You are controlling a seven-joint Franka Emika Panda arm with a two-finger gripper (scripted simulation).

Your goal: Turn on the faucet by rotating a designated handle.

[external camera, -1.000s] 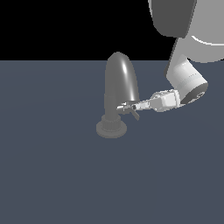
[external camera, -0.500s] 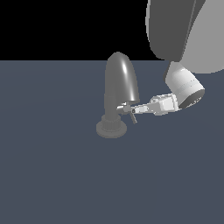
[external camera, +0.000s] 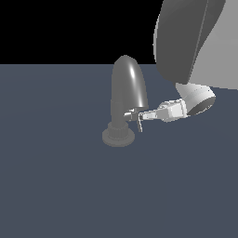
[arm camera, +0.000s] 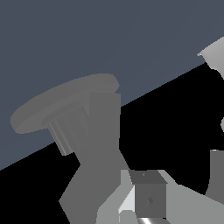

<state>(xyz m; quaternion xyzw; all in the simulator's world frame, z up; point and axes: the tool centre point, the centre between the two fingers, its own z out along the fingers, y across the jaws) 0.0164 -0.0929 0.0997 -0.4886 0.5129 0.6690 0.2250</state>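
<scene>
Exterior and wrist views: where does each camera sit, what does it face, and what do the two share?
Exterior view: off the arm, raised, looking down at the faucet, with the gripper at the handle and the arm's big links above.
Wrist view: on the wrist, close to the faucet, its ribbed base tilted; a gripper part fills the near edge.
Shared: faucet and gripper.

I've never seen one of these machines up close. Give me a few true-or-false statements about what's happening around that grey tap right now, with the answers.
1. The faucet stands upright on a ribbed round base. True.
2. The claw reaches in from the exterior view's left. False: it comes from the exterior view's right.
3. The claw's tips are at the small pale handle beside the stem. True.
4. The claw is pressing on top of the rounded hood. False: it sits below the hood, at stem height.
5. Water is running from the faucet. False: none is visible.
</scene>
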